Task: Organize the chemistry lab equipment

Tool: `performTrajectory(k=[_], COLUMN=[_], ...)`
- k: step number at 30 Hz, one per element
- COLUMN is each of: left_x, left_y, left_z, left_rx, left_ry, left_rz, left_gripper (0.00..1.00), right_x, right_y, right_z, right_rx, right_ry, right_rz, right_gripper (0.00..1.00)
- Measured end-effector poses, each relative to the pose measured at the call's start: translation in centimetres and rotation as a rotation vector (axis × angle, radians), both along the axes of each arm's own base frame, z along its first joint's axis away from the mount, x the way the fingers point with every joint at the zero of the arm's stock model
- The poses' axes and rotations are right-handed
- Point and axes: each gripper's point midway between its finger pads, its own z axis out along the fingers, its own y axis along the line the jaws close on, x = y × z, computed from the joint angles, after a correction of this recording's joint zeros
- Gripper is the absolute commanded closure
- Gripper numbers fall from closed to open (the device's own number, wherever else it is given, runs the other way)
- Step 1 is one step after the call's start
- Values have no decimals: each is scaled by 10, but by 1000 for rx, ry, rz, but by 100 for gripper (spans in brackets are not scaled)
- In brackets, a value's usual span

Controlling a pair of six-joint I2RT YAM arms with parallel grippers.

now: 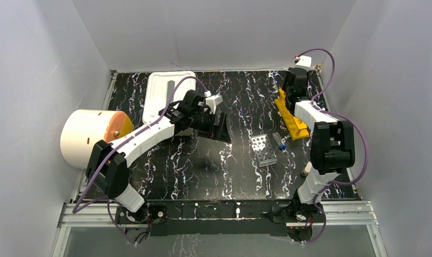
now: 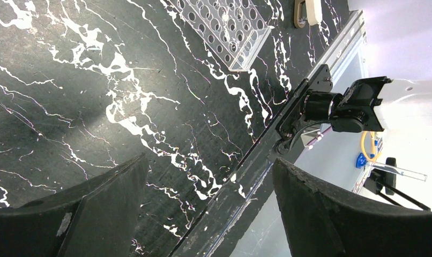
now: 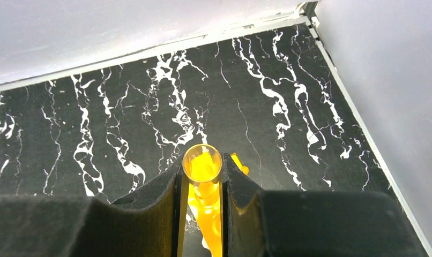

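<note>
Overhead, pale grey walls close in the left, far and right sides of a black surface veined with white like marble, and a metal frame rail runs along its near edge. At the left edge a big cream cylinder lies on its side, its orange end face turned toward the middle. Just beyond it a white tray lies flat near the far wall. The left fingers hang over the middle of the surface, spread wide with nothing between them; the left wrist view shows bare veined surface and its near edge in the gap. A yellow rack lies along the right side, running from the far corner toward the middle. The right fingers are over its far end, pinched on a clear tube that stands upright between them, with yellow showing through it. A silver perforated rack rests right of centre, apart from the yellow one. A blue-capped vial lies between the two racks, just beside the silver one.
</note>
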Motion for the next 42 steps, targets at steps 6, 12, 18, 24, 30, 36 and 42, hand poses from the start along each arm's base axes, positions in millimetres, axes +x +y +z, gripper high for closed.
performTrajectory(k=[6,12,18,24,30,36,42], left_x=[0,0,2,5,12,21,26], left_y=[0,0,1,4,8,17,23], left_z=[0,0,-1,-2,-2,-9,-11], left_rx=[1,2,9,28,59,120,149], left_ry=[-1,-1,-6,-16,-52,-86,-112], left_rz=[2,2,10,25,42,85,104], left_gripper=[16,15,12,10,2,2,2], right_x=[4,5,6,2,-27,-70,-127], right_y=[1,1,3,7,8,7,12], right_z=[-18,-18,-14,-2,32,72,61], right_rx=[-10,-15,-2,13,39,111,185], right_ry=[34,38,61,93,124,158,279], right_rz=[8,11,10,31,39,5,9], right_gripper=[81,59,31,14,15,34,35])
